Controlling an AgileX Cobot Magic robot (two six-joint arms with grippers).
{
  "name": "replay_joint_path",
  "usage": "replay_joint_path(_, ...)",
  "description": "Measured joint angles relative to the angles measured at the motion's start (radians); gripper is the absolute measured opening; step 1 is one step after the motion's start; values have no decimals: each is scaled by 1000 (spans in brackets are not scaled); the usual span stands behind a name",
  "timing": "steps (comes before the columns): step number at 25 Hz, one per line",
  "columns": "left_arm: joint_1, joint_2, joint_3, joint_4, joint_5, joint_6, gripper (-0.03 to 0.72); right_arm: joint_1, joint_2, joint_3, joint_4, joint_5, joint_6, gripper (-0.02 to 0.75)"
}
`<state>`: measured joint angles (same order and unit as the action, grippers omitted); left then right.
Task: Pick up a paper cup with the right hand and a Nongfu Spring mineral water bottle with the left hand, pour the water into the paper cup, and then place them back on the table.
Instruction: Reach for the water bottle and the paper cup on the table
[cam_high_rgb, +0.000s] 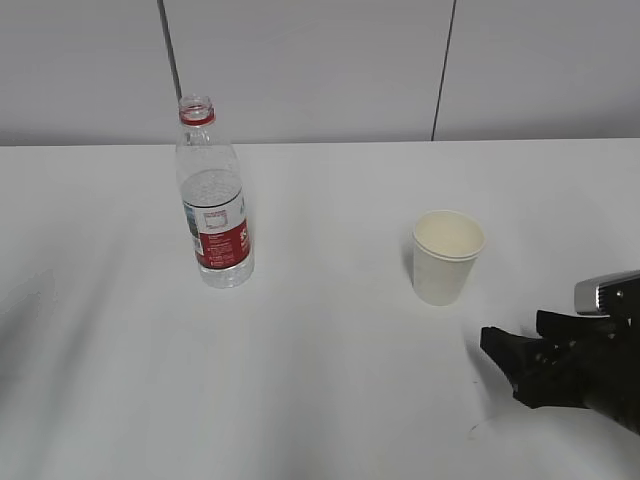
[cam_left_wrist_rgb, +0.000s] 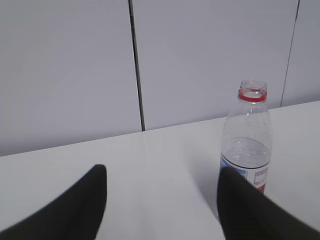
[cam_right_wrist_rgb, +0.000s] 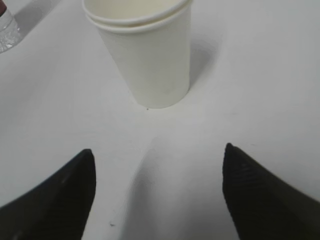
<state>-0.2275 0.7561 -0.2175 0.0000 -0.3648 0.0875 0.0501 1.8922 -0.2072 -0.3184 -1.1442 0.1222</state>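
The clear water bottle (cam_high_rgb: 213, 205) with a red-and-white label and red neck ring stands upright and uncapped on the white table (cam_high_rgb: 330, 330) at the left. It holds clear water to just above its label. The off-white paper cup (cam_high_rgb: 447, 257) stands upright at right of centre and looks empty. My right gripper (cam_high_rgb: 512, 338) is open and empty, low over the table just in front and to the right of the cup. In the right wrist view the gripper (cam_right_wrist_rgb: 157, 150) faces the cup (cam_right_wrist_rgb: 145, 55) straight ahead. My left gripper (cam_left_wrist_rgb: 162, 175) is open and empty, with the bottle (cam_left_wrist_rgb: 247, 150) ahead beside its right finger.
A grey panelled wall (cam_high_rgb: 320, 60) runs behind the table's far edge. A small dark scuff (cam_high_rgb: 472, 432) marks the table near the right gripper. The bottle's base shows at the right wrist view's top-left corner (cam_right_wrist_rgb: 7, 30).
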Motion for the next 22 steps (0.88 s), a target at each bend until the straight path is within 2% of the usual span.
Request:
replay_joint_path(8,0,0,0,0,0,0,436,0,0,-50,-4,0,1,595)
replay_joint_path(16,0,0,0,0,0,0,436,0,4,-135,-17,-1,13,651)
replay_joint_path(20,0,0,0,0,-1,0,436,0,37,-176,-86,-2,26,650)
replay_joint_path(22,0,0,0,0,-1,0,436,0,45,-188,-112,-2,29,621)
